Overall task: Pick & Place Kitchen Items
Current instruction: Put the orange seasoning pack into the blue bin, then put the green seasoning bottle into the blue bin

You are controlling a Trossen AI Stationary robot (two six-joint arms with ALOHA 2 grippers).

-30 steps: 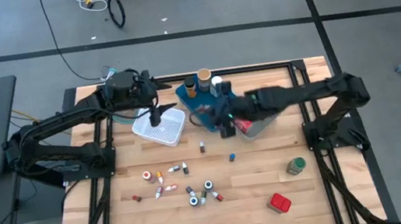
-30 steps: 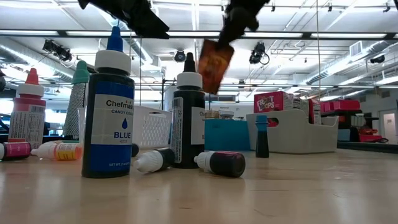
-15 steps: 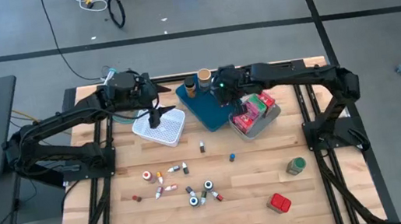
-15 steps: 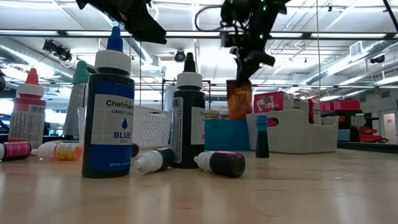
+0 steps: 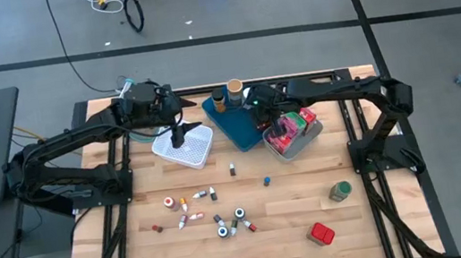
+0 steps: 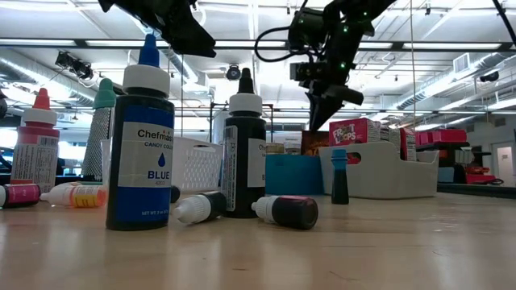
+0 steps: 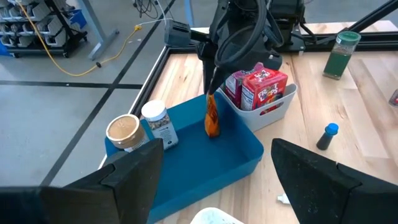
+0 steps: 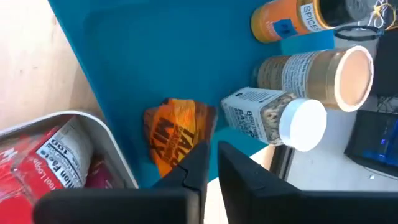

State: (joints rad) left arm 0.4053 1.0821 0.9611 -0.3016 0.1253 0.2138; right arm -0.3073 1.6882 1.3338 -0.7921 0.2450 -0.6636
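Kitchen items scattered on the wooden surface (image 5: 297, 215), several already sorted. Left pincer (image 5: 177, 139) hangs over the white mesh basket (image 5: 185, 148), fingers (image 7: 311, 180) set wide apart, nothing between them; waiting arm. Small bottles (image 5: 215, 212) lie loose mid-surface, blue-cap bottle (image 5: 267, 180) just right of them, green jar (image 5: 340, 191) and red tin (image 5: 321, 234) further right, near the front. Blue tray (image 5: 232, 125) holds a brown-lid jar (image 7: 126, 132), a white-cap jar (image 7: 155, 121) and an orange-label bottle (image 8: 292, 20) at its far end.

Right pincer (image 5: 272, 128) is over the tray's right side, starting to open at the top edge of an orange packet (image 7: 212, 118). Packet hangs upright with its lower end at or touching the tray floor; contact can't be confirmed. Just right of it, grey bin (image 5: 302, 141) with red and pink boxes (image 7: 256, 89) standing inside.

Step in hand, by judgement: placing the packet into the tray, nearly done. Next move likely calls for parting the fingers further to let it go, lifting straight up clear of the two jars, then heading for one of the loose items. Packet may tip over on release.
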